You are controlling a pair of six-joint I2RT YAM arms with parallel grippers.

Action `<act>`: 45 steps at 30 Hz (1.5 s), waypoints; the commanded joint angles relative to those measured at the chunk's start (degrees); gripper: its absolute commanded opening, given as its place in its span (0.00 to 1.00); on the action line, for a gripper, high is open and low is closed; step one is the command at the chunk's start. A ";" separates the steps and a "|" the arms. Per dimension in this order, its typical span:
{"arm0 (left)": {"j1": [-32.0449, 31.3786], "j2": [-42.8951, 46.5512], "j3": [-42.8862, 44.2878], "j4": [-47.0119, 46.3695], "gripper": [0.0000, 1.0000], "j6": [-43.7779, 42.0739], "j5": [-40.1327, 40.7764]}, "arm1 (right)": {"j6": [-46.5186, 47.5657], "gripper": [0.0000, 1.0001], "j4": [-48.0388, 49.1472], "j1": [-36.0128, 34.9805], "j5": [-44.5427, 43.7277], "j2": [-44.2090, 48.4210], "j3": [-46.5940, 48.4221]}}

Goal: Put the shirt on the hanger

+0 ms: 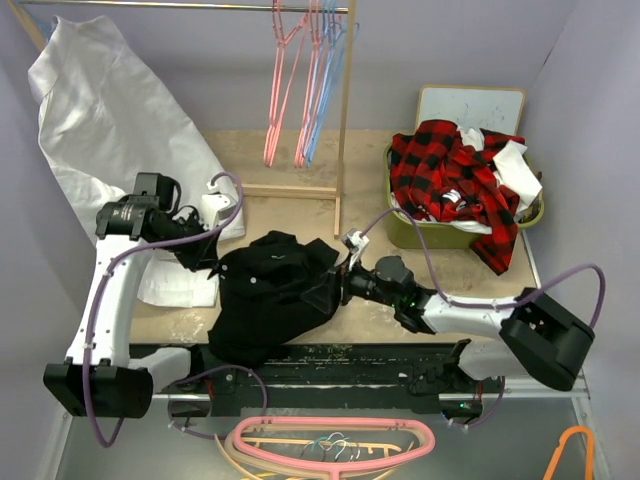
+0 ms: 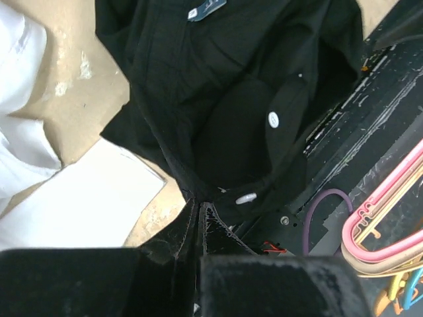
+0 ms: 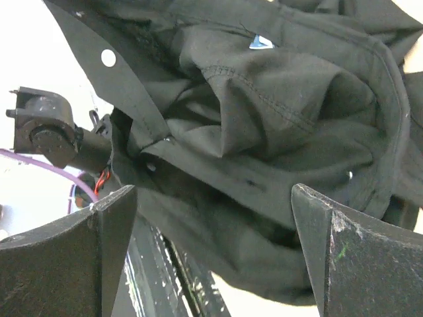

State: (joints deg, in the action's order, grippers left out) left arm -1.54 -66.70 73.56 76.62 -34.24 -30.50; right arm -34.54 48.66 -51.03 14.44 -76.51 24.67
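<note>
- A tan table (image 1: 370, 170) fills the middle of the top view, with pale walls around it and a wooden rack (image 1: 345, 120) at the upper centre.
- The hanger (image 1: 322, 115), light blue, hangs on the rack's rail among pink hangers (image 1: 278, 100), well apart from the shirt.
- The shirt (image 1: 275, 295), black and bunched up, lies at the lower centre of the table, and its bottom edge spills over the dark near rail.
- The left gripper (image 2: 200, 210) has its fingers pressed together on the shirt's buttoned edge; two white buttons (image 2: 274, 119) show just beyond it.
- The right gripper (image 3: 211, 191) has its fingers spread wide, and crumpled shirt folds lie ahead of them; it is at the heap's right side.
- A white cloth (image 1: 110, 110) drapes down the upper left.
- A green basket (image 1: 440, 235) at the upper right holds a red-and-black plaid shirt (image 1: 450, 175).
</note>
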 commanded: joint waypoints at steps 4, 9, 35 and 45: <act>0.02 3.29 8.21 7.95 0.00 -8.38 -13.39 | 6.62 1.00 8.27 0.02 -10.99 6.99 -0.63; -0.04 2.77 13.56 12.06 0.07 -9.32 -18.80 | 7.39 1.00 13.02 3.36 -8.98 -3.68 8.87; 0.04 -18.72 11.68 -5.45 0.99 11.83 0.50 | 8.20 0.72 23.29 9.08 11.30 -20.67 11.94; -0.07 -32.01 11.33 -3.93 0.65 10.83 -3.11 | 9.83 0.67 19.59 2.22 13.56 -18.15 7.87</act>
State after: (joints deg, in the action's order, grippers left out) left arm -1.56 -97.12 84.14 72.90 -24.01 -31.64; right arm -26.26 66.72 -46.33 26.59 -97.27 33.21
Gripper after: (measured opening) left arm 0.697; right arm 0.680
